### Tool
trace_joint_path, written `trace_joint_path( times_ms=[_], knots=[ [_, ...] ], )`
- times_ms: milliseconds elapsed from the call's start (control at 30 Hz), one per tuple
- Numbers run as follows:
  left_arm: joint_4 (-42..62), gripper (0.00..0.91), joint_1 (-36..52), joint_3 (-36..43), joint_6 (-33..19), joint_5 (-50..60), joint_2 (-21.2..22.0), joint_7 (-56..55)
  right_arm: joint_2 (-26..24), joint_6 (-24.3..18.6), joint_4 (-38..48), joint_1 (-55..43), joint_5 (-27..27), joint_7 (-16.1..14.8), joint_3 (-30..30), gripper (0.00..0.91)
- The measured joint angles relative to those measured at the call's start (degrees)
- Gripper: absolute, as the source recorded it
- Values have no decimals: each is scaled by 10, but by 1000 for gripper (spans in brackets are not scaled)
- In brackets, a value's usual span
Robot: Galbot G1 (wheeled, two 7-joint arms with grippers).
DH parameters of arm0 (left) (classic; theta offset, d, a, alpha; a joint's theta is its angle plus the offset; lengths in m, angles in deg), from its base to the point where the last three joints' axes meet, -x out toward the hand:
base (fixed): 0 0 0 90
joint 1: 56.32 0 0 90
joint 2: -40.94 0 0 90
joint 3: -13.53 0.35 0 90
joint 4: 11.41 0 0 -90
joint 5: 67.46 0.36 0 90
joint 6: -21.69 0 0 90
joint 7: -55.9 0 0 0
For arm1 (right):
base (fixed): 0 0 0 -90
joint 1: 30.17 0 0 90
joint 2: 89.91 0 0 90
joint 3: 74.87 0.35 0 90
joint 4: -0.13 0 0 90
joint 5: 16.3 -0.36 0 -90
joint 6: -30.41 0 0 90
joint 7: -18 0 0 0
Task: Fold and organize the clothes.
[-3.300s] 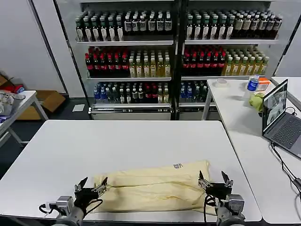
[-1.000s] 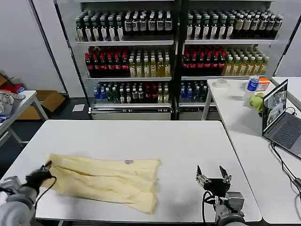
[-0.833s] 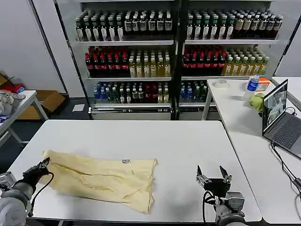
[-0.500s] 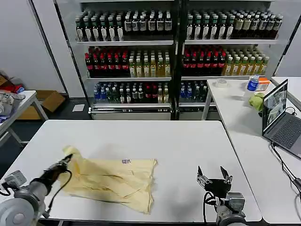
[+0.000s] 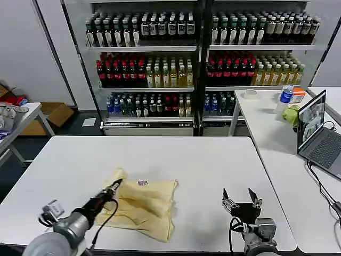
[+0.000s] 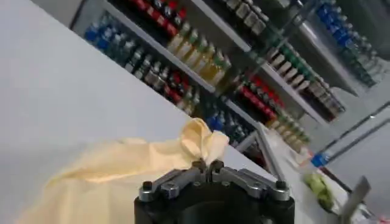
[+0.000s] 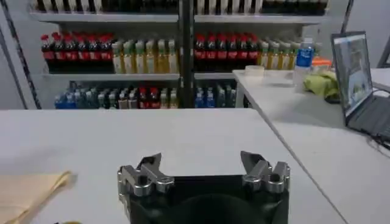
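The cream T-shirt lies part-folded on the white table — the left gripper, jaws pinched on its edge, is mid-fold, while the right gripper waits open nearby — squaring and tidying seemingly remain.

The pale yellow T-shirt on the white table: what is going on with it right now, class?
The robot's left end effector is shut on an edge of the pale yellow, thin fabric T-shirt, holding that edge lifted above the rest of the shirt, which lies partly folded on the white table. A small printed neck label faces up. The right end effector waits open near the table's front edge, to the right of the shirt and apart from it.
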Motion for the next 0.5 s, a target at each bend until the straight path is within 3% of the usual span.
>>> trace_joint_path(
  times_ms=[167,333,367,400,433,500],
  knots=[
    [15,30,21,43,0,17,24,-3,-1,0,1,-3,0,0,-2,907],
    [32,212,36,82,3,36,46,-5,0,0,1,-4,0,0,-5,907],
    [35,413,38,90,4,40,51,-5,1,0,2,-5,0,0,-5,907],
    [38,816,40,96,5,44,56,-5,2,0,2,-5,0,0,-6,907],
    [41,907,43,103,5,47,60,-5,2,0,2,-5,0,0,-6,907],
    [47,907,49,116,6,54,68,-6,3,0,2,-5,1,0,-8,907]
  ],
)
